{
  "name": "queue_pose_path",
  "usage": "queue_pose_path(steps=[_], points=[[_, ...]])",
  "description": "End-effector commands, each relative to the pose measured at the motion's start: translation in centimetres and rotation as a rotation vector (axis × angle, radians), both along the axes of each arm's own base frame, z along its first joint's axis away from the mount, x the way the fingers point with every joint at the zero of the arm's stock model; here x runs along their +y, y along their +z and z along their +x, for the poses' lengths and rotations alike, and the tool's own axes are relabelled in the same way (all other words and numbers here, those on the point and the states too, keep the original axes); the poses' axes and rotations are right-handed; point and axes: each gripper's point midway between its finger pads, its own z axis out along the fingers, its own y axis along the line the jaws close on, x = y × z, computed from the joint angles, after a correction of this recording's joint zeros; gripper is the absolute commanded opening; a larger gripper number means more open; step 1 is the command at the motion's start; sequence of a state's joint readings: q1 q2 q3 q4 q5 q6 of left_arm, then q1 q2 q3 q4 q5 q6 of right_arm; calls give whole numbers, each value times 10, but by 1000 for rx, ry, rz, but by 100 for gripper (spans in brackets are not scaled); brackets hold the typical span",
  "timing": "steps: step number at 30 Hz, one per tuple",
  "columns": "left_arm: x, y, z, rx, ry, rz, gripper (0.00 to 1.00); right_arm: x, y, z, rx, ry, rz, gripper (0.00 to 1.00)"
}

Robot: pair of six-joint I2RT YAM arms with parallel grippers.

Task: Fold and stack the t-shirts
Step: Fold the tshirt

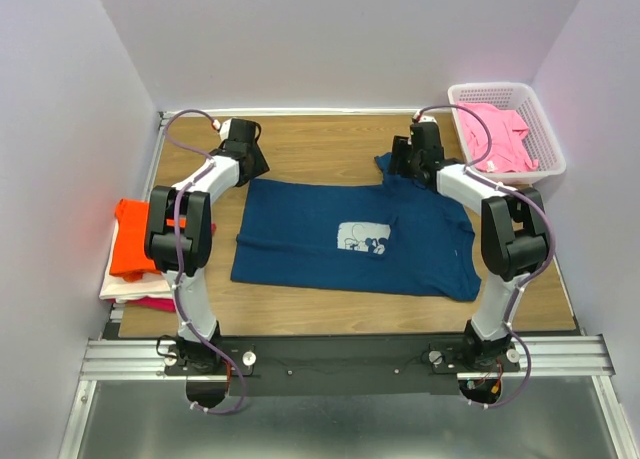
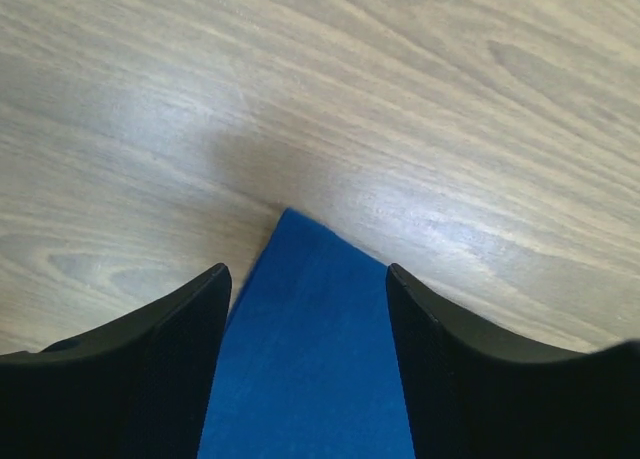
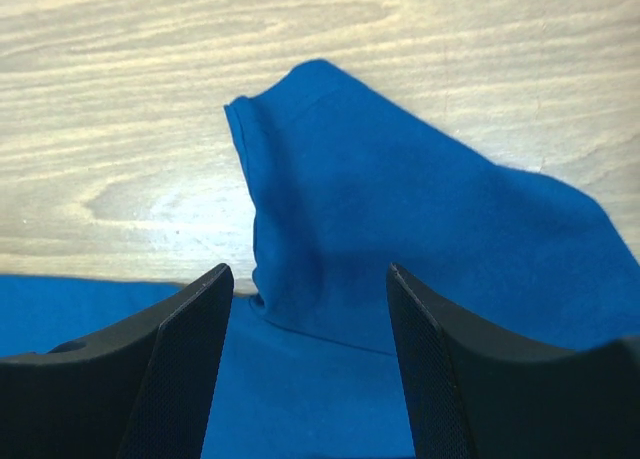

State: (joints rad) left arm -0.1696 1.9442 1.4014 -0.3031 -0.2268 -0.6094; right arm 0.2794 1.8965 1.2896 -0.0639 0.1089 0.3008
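Lying spread on table (image 1: 310, 151): navy t-shirt (image 1: 300, 241).

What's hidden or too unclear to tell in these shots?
- Top view: left arm covers part of the folded stack; shirt count unclear.
- Top view: chest print on the navy t-shirt too small to read.
- Top view: pink t-shirt hides anything beneath it in the basket.
- Left wrist view: bottom edge cuts off all but a navy t-shirt corner.

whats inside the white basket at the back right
A crumpled pink t-shirt lies in the basket. Whether anything lies beneath it cannot be seen, since the cloth covers the bottom.
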Motion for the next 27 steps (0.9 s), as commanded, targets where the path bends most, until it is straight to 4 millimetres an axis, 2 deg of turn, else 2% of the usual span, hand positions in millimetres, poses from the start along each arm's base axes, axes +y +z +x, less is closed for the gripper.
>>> queue_pose_path(steps=[1,5,7,13,22,26,27], points=[[6,-3,-3,41,20,26,67,-10,15,18,-61,-41,-24,70],[6,-13,0,68,29,33,58,-13,21,23,-74,-49,-11,70],[6,-16,2,75,30,33,57,-14,22,24,-77,-52,-10,69],[6,-25,13,105,52,45,47,-15,26,30,-86,-53,-5,69],[3,-40,20,138,60,60,45,-23,18,35,-74,-66,-18,69],[4,-50,18,161,64,68,38,-25,11,39,-62,-67,-14,69],[5,-51,18,164,67,68,34,-25,11,40,-64,-65,-14,69]])
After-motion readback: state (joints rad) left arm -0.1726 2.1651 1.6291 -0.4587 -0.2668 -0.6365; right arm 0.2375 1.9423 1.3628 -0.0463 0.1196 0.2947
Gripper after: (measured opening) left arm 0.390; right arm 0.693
